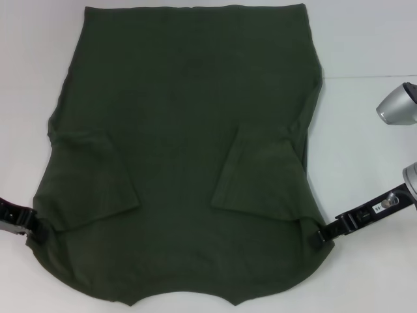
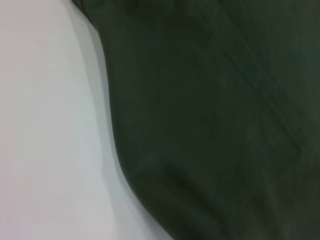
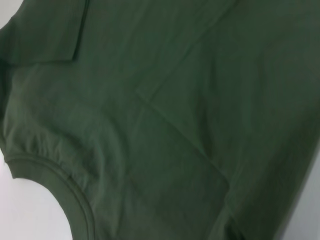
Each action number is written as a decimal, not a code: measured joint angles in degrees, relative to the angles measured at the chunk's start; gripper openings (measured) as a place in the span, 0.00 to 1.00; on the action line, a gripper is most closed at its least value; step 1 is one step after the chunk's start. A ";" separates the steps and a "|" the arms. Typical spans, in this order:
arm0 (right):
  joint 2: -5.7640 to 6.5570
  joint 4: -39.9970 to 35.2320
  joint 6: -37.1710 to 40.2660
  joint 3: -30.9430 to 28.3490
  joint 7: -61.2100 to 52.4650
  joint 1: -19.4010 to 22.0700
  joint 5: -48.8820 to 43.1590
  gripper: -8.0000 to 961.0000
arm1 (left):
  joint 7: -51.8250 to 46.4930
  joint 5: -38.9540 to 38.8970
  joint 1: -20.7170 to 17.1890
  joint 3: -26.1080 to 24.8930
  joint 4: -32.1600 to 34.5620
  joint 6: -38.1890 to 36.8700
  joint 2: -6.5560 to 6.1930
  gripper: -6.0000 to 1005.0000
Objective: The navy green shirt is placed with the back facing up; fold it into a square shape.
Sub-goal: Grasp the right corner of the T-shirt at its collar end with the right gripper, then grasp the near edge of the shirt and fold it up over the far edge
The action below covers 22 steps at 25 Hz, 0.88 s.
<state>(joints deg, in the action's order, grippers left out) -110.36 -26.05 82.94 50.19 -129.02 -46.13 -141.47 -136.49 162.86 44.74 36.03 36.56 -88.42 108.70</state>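
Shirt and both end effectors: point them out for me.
shirt (image 1: pixel 182 117): head view, middle of the back panel.
left end effector (image 1: pixel 38 218): head view, tip at the shirt's left edge.
right end effector (image 1: pixel 319 231): head view, tip at the shirt's right edge.

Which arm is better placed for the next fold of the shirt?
Neither alone: the left gripper and right gripper sit at opposite edges of the navy green shirt, suiting a two-arm fold.

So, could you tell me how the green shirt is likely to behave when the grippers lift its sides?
The navy green shirt will probably be floppy: its sleeves already lie folded flat over the body. Held only at the edges by the left gripper and right gripper, the middle would likely sag. It looks thin, so probably light.
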 joint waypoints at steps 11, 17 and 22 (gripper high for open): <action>-0.12 -0.19 -0.14 0.31 1.60 -0.08 0.30 0.34 | 0.00 0.00 0.17 0.00 0.00 0.26 -0.22 0.04; -0.08 -0.34 -0.19 0.26 2.00 -0.15 0.24 0.14 | 0.10 0.00 0.11 0.00 0.09 0.27 -0.24 0.04; 0.75 -0.43 0.13 0.54 2.03 -0.30 0.10 0.09 | 0.77 -0.02 -0.28 0.00 0.87 -0.45 -0.24 0.04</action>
<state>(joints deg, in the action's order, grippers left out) -109.61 -26.48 83.07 50.73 -126.99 -46.44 -141.37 -135.72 162.84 44.46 36.03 37.42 -88.86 108.45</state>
